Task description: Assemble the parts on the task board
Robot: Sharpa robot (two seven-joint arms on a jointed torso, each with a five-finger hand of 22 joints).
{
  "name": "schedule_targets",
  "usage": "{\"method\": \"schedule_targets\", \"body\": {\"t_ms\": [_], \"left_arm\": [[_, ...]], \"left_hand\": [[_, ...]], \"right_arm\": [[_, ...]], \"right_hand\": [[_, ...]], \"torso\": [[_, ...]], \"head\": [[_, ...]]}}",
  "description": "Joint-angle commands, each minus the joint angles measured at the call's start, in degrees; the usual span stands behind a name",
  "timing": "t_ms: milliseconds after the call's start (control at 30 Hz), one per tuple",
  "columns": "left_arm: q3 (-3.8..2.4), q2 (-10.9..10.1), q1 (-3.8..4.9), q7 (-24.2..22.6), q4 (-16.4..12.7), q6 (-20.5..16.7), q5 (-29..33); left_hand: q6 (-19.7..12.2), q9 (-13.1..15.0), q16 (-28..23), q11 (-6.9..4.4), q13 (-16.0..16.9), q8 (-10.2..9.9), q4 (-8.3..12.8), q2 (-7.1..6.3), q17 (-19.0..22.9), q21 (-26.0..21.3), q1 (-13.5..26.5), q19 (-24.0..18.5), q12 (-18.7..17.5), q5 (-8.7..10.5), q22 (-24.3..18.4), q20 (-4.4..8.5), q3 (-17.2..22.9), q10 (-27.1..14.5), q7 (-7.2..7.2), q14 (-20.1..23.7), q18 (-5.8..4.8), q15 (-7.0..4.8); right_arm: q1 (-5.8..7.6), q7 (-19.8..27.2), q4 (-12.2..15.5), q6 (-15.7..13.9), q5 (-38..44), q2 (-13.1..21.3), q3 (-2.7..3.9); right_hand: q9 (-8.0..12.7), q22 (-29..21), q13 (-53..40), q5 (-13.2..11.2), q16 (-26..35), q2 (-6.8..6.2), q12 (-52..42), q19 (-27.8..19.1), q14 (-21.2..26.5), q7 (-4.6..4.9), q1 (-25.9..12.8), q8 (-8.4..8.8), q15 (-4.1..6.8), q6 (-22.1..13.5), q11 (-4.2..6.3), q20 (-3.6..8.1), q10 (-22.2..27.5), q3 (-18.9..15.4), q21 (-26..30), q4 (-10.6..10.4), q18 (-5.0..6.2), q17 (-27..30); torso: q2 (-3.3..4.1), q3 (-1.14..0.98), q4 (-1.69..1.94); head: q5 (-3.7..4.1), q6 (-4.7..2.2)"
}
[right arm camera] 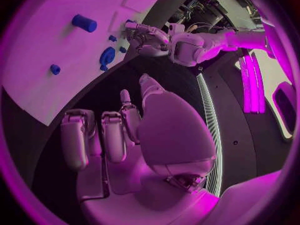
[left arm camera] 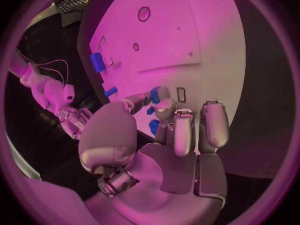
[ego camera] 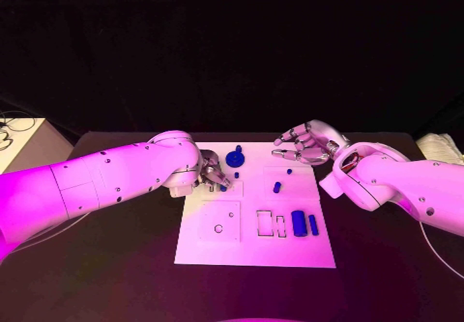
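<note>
Left hand (ego camera: pixel 212 177) is down on the board's (ego camera: pixel 290 251) far-left part, fingers bunched around a small blue part (left arm camera: pixel 154 127). From the wrist view I think it's pinching that piece, with two more small blue bits (left arm camera: pixel 155 94) right at its fingertips, but I can't confirm a firm grip.

Just right of that hand, a blue gear (ego camera: pixel 235 159) lies flat near the far edge, and a short peg (ego camera: pixel 277 187) stands mid-board, looks seated. Further on, a blue cylinder (ego camera: pixel 299 222) and a thinner bar (ego camera: pixel 313 225) lie loose beside two outlined slots (ego camera: pixel 264 223), which look unfilled. The holes nearer me also look open.

Right hand (ego camera: pixel 308 143) hovers off the board's far-right corner, fingers loosely curled, holding nothing.

My read: early-to-mid. Gear and peg probably in, several parts left.
</note>
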State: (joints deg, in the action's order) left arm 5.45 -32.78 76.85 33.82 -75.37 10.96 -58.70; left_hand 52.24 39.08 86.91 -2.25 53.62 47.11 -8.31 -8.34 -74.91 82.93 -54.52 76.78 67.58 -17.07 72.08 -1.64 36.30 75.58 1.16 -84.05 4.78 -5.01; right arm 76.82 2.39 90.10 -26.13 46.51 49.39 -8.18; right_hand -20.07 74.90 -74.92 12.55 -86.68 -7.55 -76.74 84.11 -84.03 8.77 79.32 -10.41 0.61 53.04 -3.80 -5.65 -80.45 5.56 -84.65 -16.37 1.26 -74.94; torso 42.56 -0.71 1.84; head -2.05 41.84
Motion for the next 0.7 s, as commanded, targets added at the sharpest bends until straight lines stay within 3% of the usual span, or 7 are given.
{"method": "schedule_targets", "body": {"t_ms": [33, 133, 400, 700], "left_arm": [[0.08, 0.1, -0.14, 0.2, -0.1, 0.7, 0.3], [0.08, 0.1, -0.14, 0.2, 0.0, 0.5, 0.3], [0.08, -0.1, -0.13, 0.2, 0.1, -0.2, 0.2], [0.08, -0.4, -0.14, 0.2, 0.0, -0.3, 0.0]], "left_hand": [[0.0, -0.1, 0.3, -0.08, 0.0, -0.4, -0.2, -0.47, -9.4, -0.1, 0.1, 0.4, 0.2, 0.19, 0.1, -0.14, -0.8, -0.1, 0.33, -4.4, -0.82, -0.26], [0.0, -0.1, 0.2, -0.06, -0.2, -0.5, -0.7, -0.70, -9.3, -0.1, 0.1, 0.3, 0.1, 0.21, 0.0, -0.13, -1.6, -0.2, 0.34, -4.3, -0.80, -0.25], [0.1, -0.3, 0.1, 0.01, -0.4, -0.8, -4.2, -1.04, -9.2, -0.2, 0.0, 0.4, 0.0, 0.15, 0.1, -0.06, -6.5, -0.5, 0.42, -4.3, -0.81, -0.22], [0.2, -0.3, 0.2, -0.02, -0.1, -0.9, -5.3, -1.21, -9.4, -0.2, -0.4, 0.4, 0.1, 0.29, 0.1, -0.05, -8.0, -0.4, 0.38, -4.4, -0.81, -0.24]], "right_arm": [[0.01, 0.7, 0.1, 0.0, 0.1, 0.0, 0.03], [0.01, 0.7, 0.1, -0.1, 0.1, 0.0, 0.03], [0.01, 0.8, 0.2, -0.2, 0.0, 0.1, 0.03], [0.01, 0.8, 0.2, -0.1, 0.0, 0.3, 0.03]], "right_hand": [[-0.1, 10.7, -3.0, 0.3, 0.3, -0.08, 0.4, 2.4, -4.2, -0.14, -0.8, -0.35, -0.24, -0.4, -0.02, -0.05, 0.6, 0.0, 0.4, -0.3, 0.36, -7.4], [-0.1, 10.6, -2.9, 0.3, 0.4, -0.04, 0.5, 2.3, -4.1, -0.14, -0.9, -0.35, -0.24, -0.4, -0.02, -0.05, 0.6, 0.0, 0.5, -0.3, 0.39, -7.2], [-0.1, 10.5, -2.8, 0.3, 0.5, 0.01, 0.5, 2.2, -4.1, -0.14, -1.2, -0.37, -0.24, -0.5, -0.02, -0.05, 0.7, 0.0, 0.6, -0.3, 0.42, -7.1], [-0.1, 10.4, -2.7, 0.3, 0.5, 0.04, 0.6, 2.1, -4.1, -0.14, -1.5, -0.39, -0.24, -0.5, -0.02, -0.05, 0.8, -0.1, 0.8, -0.3, 0.46, -7.0]], "torso": [[0.00, -0.02, 0.02], [-0.01, -0.02, 0.01], [0.00, 0.00, -0.03], [0.01, 0.02, 0.01]], "head": [[0.02, 0.05], [0.02, 0.04], [0.06, -0.02], [0.12, -0.01]]}}
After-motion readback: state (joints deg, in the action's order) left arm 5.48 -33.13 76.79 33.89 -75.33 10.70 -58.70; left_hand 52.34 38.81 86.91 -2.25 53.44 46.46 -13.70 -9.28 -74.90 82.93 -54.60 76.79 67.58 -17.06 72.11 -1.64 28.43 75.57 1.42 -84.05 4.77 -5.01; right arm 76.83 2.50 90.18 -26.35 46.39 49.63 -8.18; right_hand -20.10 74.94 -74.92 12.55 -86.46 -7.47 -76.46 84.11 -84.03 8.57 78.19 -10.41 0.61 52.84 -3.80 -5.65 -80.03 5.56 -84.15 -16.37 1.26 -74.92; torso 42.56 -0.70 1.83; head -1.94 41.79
